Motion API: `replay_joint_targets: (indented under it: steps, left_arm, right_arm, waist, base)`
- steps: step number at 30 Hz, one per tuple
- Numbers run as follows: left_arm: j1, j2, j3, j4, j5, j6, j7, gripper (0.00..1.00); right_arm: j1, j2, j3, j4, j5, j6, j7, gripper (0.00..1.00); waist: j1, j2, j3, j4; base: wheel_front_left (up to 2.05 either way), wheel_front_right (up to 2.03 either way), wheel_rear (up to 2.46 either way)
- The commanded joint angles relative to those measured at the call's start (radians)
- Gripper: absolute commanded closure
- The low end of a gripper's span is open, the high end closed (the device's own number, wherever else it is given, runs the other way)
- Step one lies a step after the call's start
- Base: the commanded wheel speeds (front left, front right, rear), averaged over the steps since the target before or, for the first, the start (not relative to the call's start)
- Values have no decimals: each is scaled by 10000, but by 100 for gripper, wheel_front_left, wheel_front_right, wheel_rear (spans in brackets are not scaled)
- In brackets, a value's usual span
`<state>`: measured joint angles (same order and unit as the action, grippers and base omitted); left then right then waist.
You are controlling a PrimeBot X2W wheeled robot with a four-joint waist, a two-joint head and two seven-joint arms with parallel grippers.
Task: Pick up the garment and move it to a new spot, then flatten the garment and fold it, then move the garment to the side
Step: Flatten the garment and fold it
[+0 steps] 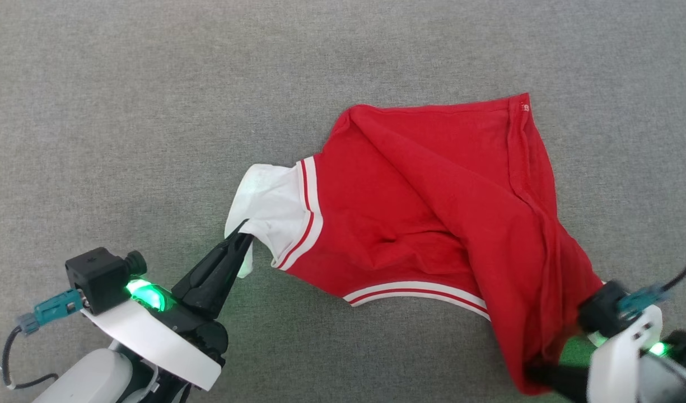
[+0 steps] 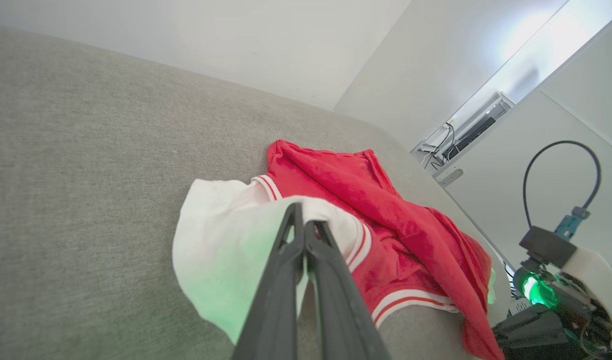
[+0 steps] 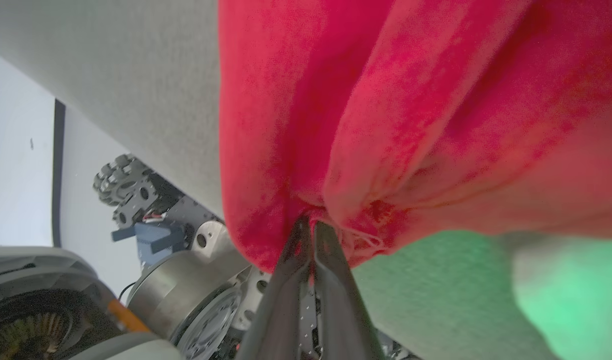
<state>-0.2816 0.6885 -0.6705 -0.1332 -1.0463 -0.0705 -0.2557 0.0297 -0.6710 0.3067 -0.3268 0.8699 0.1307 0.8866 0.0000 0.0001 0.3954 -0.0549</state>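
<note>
The garment [image 1: 427, 207], a red T-shirt with a white sleeve and red-white striped trim, lies rumpled on the grey cloth surface [image 1: 152, 112], stretched between both arms. My left gripper [image 1: 243, 238] at lower left is shut on the white sleeve's edge [image 2: 226, 235]; in the left wrist view its gripper [image 2: 303, 220] pinches white cloth. At the lower right my right gripper [image 1: 536, 374] is shut on a bunched red corner, lifted off the surface; in the right wrist view its gripper [image 3: 308, 225] bites the gathered red fabric [image 3: 385, 125]. The print is hidden.
Grey cloth surface stretches wide to the left and far side. The left wrist view shows a white wall [image 2: 286, 40] and a shelf with cables [image 2: 465, 135] beyond the surface's far end. The robot's base and wheels [image 3: 136, 190] appear below the surface's near edge.
</note>
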Motion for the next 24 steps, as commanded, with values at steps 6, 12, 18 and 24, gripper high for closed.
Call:
replay_joint_targets:
  steps: [6, 12, 18, 24]
  left_arm:
    - [202, -72, 189, -39, 93, 9, -65, 100]
    - [122, -208, 228, -155, 228, -56, -66, 100]
    - [-254, -502, 64, -35, 327, -200, -12, 100]
    - [-655, -853, -143, 239, 444, -334, -16, 100]
  right_arm:
    - [262, -171, -1723, -886, 55, 0, -417, 0]
    - [-318, -74, -4090, -1426, 185, 0, -414, 0]
    - [-2455, 287, -4409, -519, -303, 0, -418, 0]
    - [-5137, 711, -2798, 1615, -1359, 0, -657, 0]
  waist:
    - [0, -1, 7, -26]
    - [0, -1, 196, 99]
    - [0, -1, 619, 484]
    - [0, -1, 1085, 791]
  base:
    - [0, 0, 0]
    - [0, 0, 0]
    - [0, 0, 0]
    - [0, 0, 0]
